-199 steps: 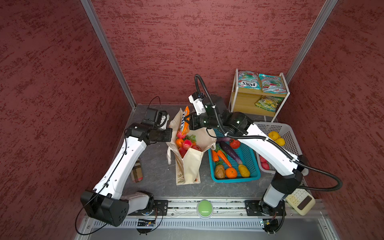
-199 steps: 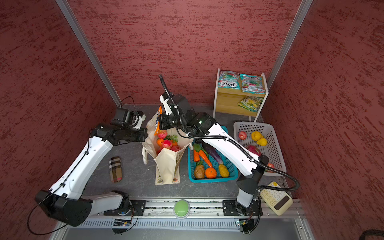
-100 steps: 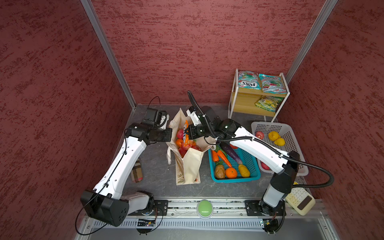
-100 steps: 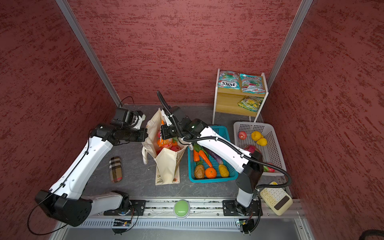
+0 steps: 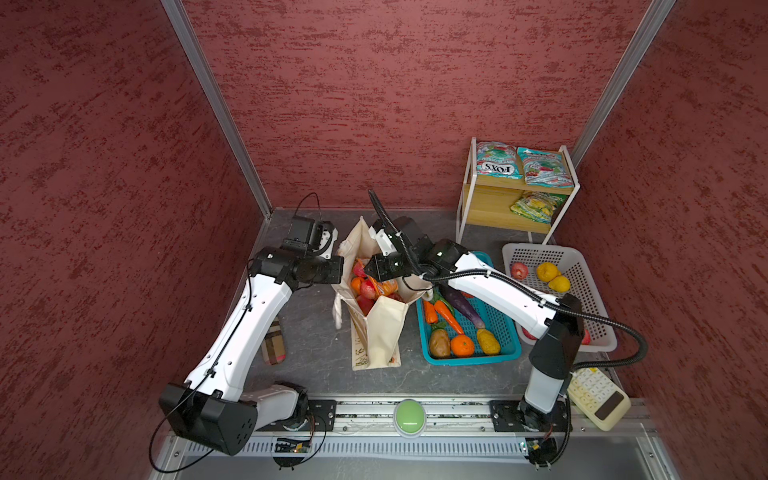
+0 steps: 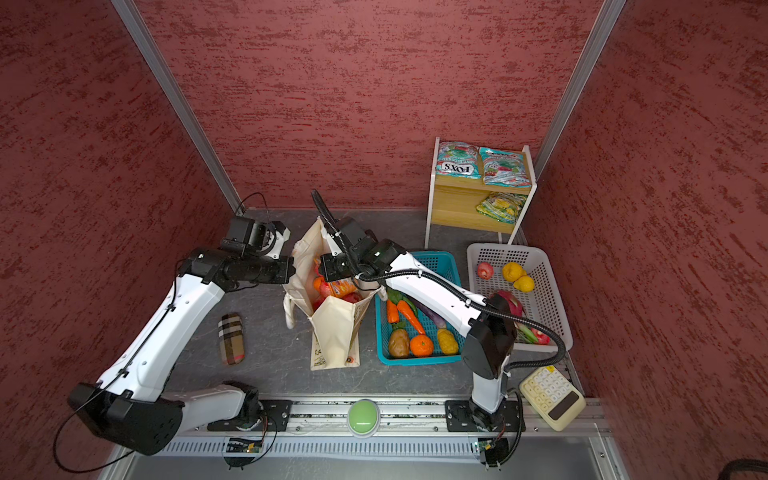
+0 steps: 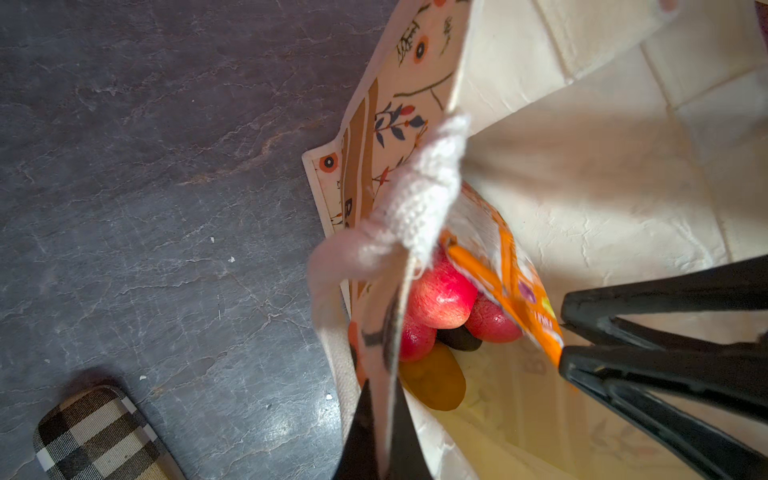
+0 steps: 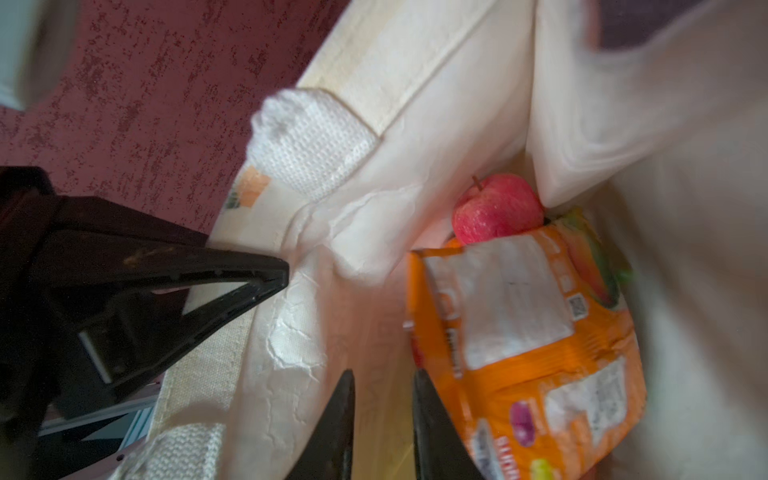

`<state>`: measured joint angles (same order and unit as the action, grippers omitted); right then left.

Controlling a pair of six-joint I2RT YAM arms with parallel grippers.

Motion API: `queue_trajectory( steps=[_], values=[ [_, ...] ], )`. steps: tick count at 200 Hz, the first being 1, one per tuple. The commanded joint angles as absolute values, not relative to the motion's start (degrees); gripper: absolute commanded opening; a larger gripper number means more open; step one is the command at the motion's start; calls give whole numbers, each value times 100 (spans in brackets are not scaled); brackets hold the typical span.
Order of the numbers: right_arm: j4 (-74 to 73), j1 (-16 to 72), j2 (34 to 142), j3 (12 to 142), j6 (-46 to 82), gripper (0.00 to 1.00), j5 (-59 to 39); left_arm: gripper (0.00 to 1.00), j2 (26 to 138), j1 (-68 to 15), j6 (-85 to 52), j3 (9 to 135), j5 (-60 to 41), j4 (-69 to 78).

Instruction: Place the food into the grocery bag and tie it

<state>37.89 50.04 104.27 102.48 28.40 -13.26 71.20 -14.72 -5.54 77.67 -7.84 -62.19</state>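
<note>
The cream grocery bag (image 5: 376,328) (image 6: 332,332) stands open mid-table with food inside. Red apples (image 7: 440,295) (image 8: 494,208) and an orange packet (image 7: 511,291) (image 8: 519,324) lie in it. My left gripper (image 7: 380,386) (image 5: 338,270) is shut on the bag's left rim, with fabric pinched between its jaws. My right gripper (image 8: 384,374) (image 5: 368,270) is down in the bag's mouth. Its jaws stand slightly open with nothing between them. The orange packet rests against the outside of one finger (image 8: 436,424).
A teal basket (image 5: 505,353) of vegetables stands right of the bag, and a white basket (image 5: 598,299) of fruit beyond it. A wooden shelf (image 5: 498,214) at the back right holds packets. A plaid pouch (image 5: 274,340), a calculator (image 5: 598,399) and a green button (image 5: 409,415) lie near the front.
My right gripper has come down into the bag with the orange packet and opened its jaws, letting the packet go. The left arm has not moved.
</note>
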Motion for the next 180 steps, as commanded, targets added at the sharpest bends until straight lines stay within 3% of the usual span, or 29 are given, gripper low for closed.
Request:
queue_trajectory(
  steps=[1,38,76,116,180],
  values=[
    [3878,5001,10360,10723,2703,38,-1160,0,6988,-1441,-476,7772,-830,-6197],
    [4646,5001,10284,11650,2354,49,-569,0,6979,-1441,-480,7786,-831,-6218],
    [5417,4922,10034,12282,1749,60,670,0,6970,-1433,-479,7840,-830,-6256],
    [5647,4491,9658,11443,1759,66,1134,0,6967,-1433,-479,7824,-809,-6274],
    [4861,3788,8675,9503,2290,74,635,0,6996,-1435,-465,7845,-799,-6324]
  ],
)
